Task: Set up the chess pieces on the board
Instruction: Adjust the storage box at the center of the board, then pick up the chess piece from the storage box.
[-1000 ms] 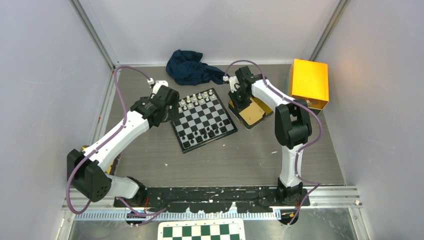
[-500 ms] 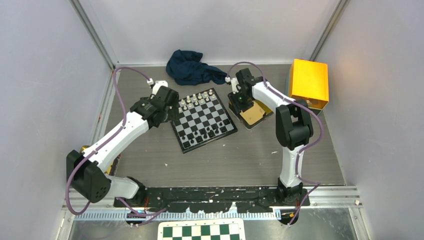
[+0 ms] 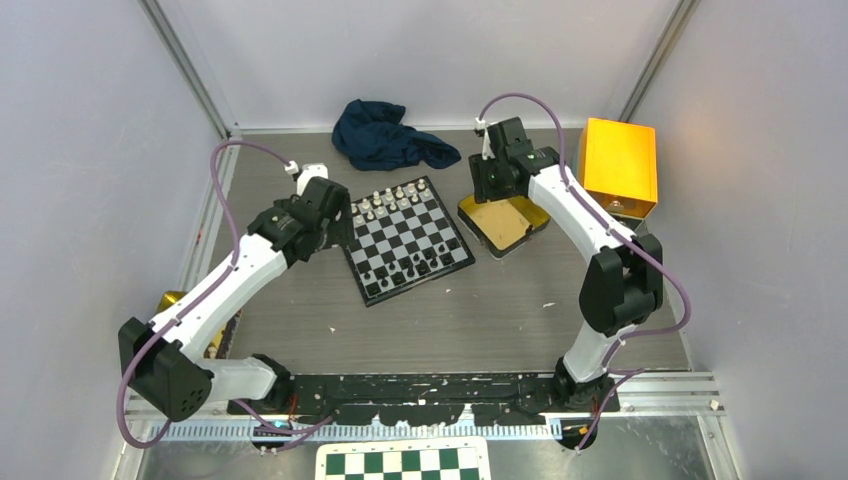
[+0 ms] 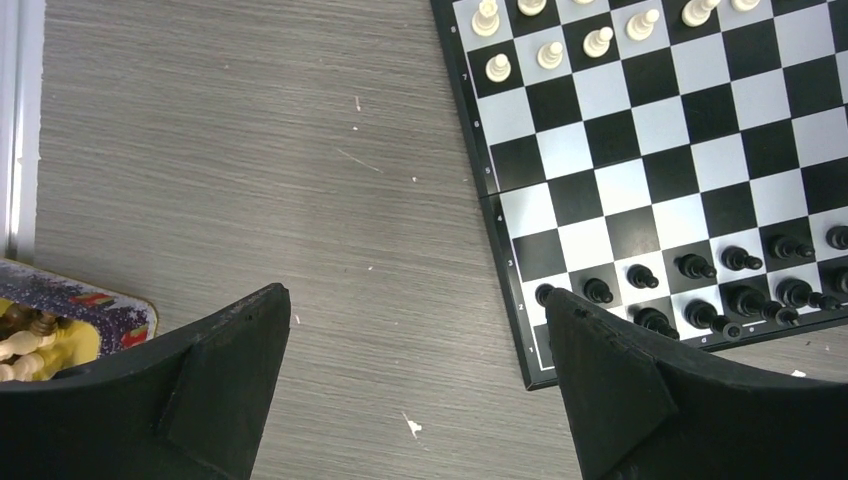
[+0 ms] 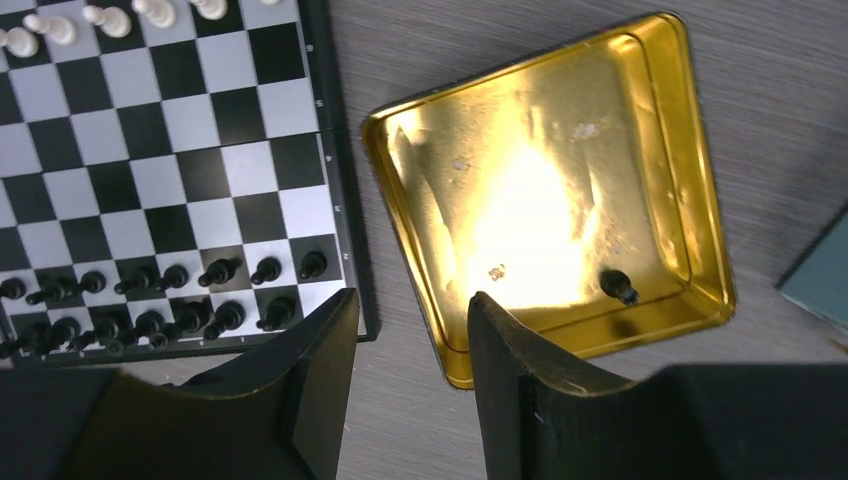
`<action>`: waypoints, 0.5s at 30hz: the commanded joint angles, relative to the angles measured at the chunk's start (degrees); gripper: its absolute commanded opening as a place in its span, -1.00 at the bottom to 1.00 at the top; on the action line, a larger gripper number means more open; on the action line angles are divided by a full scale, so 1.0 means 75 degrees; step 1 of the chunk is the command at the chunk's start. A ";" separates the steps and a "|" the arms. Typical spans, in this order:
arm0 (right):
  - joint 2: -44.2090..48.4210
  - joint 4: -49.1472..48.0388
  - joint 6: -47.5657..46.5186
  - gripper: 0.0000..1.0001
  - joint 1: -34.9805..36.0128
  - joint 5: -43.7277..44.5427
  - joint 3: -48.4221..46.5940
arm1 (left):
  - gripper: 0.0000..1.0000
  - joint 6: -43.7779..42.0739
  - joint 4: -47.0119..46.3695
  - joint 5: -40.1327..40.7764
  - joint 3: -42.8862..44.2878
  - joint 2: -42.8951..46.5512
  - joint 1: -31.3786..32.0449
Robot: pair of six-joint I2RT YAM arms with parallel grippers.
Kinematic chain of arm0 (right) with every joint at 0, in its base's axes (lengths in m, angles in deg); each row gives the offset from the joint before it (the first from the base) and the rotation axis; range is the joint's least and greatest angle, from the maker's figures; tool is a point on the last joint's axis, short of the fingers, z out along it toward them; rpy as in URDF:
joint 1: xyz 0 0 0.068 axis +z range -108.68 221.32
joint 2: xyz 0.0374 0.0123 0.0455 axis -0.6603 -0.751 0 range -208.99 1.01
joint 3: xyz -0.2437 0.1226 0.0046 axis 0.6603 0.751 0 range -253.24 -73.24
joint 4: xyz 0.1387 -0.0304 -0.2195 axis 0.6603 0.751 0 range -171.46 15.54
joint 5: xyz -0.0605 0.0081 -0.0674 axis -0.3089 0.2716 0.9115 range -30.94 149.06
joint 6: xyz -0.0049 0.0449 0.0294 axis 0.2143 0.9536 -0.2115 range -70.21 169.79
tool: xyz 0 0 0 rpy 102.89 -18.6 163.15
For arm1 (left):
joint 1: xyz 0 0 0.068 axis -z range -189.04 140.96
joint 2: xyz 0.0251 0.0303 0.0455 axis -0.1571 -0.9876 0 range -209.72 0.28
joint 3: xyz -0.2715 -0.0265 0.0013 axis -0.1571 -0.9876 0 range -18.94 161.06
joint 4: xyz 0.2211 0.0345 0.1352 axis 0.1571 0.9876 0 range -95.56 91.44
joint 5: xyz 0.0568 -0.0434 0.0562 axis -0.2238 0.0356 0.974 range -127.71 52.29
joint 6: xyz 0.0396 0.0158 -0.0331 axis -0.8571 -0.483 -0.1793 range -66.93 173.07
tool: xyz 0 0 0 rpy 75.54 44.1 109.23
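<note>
Chess pieces [image 3: 400, 270] are standing on the board [image 3: 415, 235], which lies mid-table, turned at an angle between your two arms. The white set [image 3: 390, 198] fills the far rows and the black set [image 3: 408, 270] the near rows, all upright as far as the top view shows.

Over on your left, the left gripper [image 4: 418, 300] hangs over the grey wood-grain table [image 4: 250, 150] just off the board's left edge. Its fingers [image 4: 225, 365] are spread as wide as they go, and there is nothing between them. At the far left of that wrist view you catch the corner of a patterned tray [image 4: 110, 310] with some pale pieces in it; I cannot tell what they are.

Now to your right. The right gripper [image 5: 412, 298] sits above the left side of the gold tin [image 5: 560, 150], which stands just beside the board's right edge without touching it. The jaws are parted and hold nothing; you can see the tin's rim in the gap. One lone black piece [image 5: 620, 287] stands upright on the tin's floor, close to its wall.

Beyond the tin sits an orange box [image 3: 618, 165], and a dark blue cloth [image 3: 385, 135] is bunched behind the board.
</note>
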 commanded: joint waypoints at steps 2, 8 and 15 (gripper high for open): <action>0.0250 0.0284 0.0583 -0.03 0.0026 0.1696 0.0183 | 1.00 0.0028 -0.0139 0.0005 -0.0206 0.0387 -0.0038; -0.0029 0.0656 0.0951 -0.08 -0.0033 0.2737 0.0256 | 0.99 -0.0018 -0.0170 -0.0104 -0.0438 0.0551 0.0022; -0.0557 0.1041 0.1482 -0.11 -0.0493 0.2915 0.0058 | 0.99 -0.0141 -0.0176 -0.0322 -0.0677 0.0773 0.0066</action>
